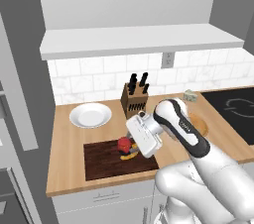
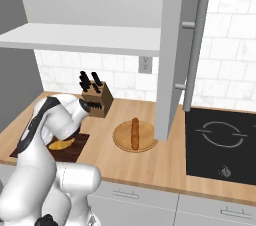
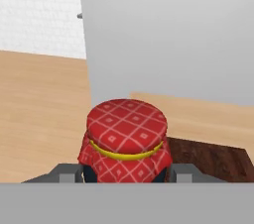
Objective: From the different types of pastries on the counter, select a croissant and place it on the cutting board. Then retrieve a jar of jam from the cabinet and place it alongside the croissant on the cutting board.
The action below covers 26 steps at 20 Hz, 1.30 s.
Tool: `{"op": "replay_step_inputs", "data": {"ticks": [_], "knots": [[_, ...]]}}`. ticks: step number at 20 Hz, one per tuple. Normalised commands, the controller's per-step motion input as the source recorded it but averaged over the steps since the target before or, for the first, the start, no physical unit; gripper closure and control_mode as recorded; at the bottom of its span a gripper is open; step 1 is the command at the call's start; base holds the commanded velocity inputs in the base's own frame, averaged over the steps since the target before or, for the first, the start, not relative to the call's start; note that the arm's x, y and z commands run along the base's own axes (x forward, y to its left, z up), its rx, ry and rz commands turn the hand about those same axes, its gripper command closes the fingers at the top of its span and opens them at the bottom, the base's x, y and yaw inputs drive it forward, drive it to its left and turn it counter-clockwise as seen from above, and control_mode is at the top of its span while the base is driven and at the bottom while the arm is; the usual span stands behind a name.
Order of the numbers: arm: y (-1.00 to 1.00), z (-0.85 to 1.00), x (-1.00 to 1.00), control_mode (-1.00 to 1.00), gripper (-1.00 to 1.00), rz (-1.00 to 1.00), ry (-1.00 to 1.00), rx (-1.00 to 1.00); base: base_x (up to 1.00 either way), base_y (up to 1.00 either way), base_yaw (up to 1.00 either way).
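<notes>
The jar of jam [image 3: 126, 134], dark with a red checked cloth lid, sits between my two finger tips [image 3: 65, 173]. My gripper [image 1: 128, 144] is shut on its sides. The jar [image 1: 123, 143] is low over the dark brown cutting board [image 1: 99, 162]; I cannot tell whether it rests on it. The golden-orange croissant [image 1: 130, 156] lies on the board just in front of the jar, and shows beside my arm as a croissant [image 2: 62, 144] on the cutting board [image 2: 76, 153]. Above the counter [image 1: 67, 143] hangs the pale grey cabinet [image 1: 139, 40].
A white plate [image 1: 90, 115] and a knife block [image 1: 135, 97] stand behind the board. A round light board [image 2: 134, 139] carries the long brown baguette [image 2: 134, 133]. An open grey cabinet door [image 2: 172, 55] hangs over it. A black cooktop [image 2: 225, 145] lies at right.
</notes>
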Motion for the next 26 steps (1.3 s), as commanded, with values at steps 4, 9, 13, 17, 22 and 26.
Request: {"op": "replay_step_inputs", "data": {"ticks": [4, 9, 13, 17, 22, 26], "knots": [[0.06, -0.48, 0.47, -1.00, 1.00, 0.02, 0.00, 0.00, 0.00, 0.00, 0.00], [0.23, -0.52, 0.38, -1.00, 1.00, 0.02, 0.00, 0.00, 0.00, 0.00, 0.00], [0.26, -0.50, 0.32, -1.00, 1.00, 0.02, 0.00, 0.00, 0.00, 0.00, 0.00], [0.25, -0.47, 0.36, -1.00, 1.00, 0.02, 0.00, 0.00, 0.00, 0.00, 0.00], [0.20, -0.44, 0.31, -1.00, 1.00, 0.01, 0.00, 0.00, 0.00, 0.00, 0.00], [0.17, -0.38, 0.29, -1.00, -1.00, 0.00, 0.00, 0.00, 0.00, 0.00, 0.00]]}}
